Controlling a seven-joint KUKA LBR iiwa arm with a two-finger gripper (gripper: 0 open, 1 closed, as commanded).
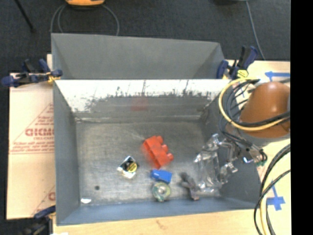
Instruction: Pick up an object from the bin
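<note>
Camera view has the claw [209, 176] low in the right front corner of the bin [98, 146], just beside a dark grey piece [190, 186] by the front wall; whether it is released or clenched I cannot tell. That piece looks the likeliest pick. To take it well, centre over it, keep off the blue block [161, 176] and clear ball [160, 192], and mind the near wall
</note>
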